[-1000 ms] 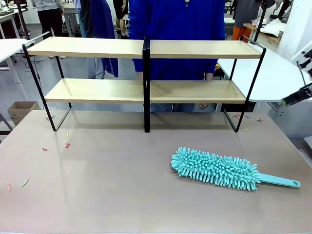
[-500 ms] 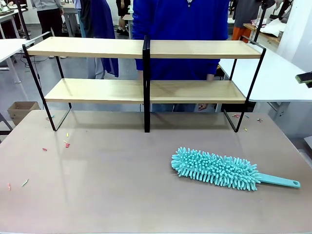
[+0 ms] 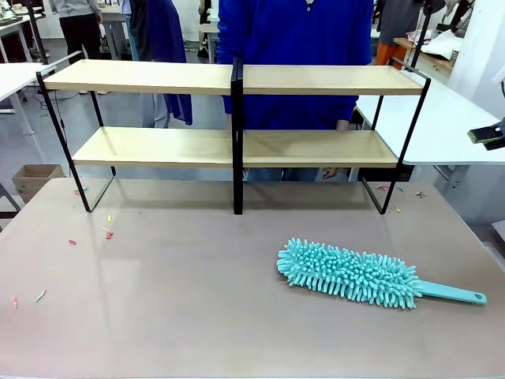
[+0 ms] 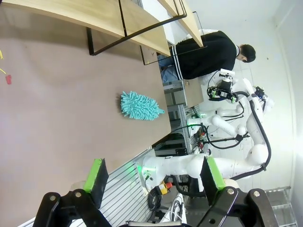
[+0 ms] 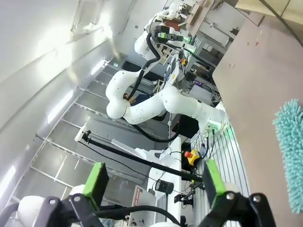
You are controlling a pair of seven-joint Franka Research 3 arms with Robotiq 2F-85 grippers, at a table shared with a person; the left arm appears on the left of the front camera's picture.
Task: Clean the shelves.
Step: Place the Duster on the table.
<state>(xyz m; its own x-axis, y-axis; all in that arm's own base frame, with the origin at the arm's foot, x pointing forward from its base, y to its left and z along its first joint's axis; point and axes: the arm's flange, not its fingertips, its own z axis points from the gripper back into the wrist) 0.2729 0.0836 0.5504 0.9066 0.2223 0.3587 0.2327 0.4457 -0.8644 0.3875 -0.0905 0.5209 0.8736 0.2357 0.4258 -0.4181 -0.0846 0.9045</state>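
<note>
The shelves (image 3: 237, 79) stand across the far side of the table: two light wood boards in a thin black frame with a central upright, both boards bare. A teal fluffy duster (image 3: 347, 274) lies on the table at front right, its handle pointing right. My right gripper (image 3: 491, 134) pokes in at the right edge, above and clear of the duster. The right wrist view has it open (image 5: 154, 182) with nothing between its jaws, the duster (image 5: 291, 142) far off. My left gripper (image 4: 154, 175) is open and empty, well away from the duster (image 4: 139, 105) and shelves (image 4: 118, 14).
A person in a blue top (image 3: 296, 47) stands right behind the shelves. Small red and yellow scraps (image 3: 106, 233) lie on the left of the brown table (image 3: 173, 300). A white table (image 3: 442, 118) is to the right, a cardboard box (image 3: 31, 178) on the floor to the left.
My right gripper at the right edge has risen from lower down and shifted a little. The duster and shelves have not moved.
</note>
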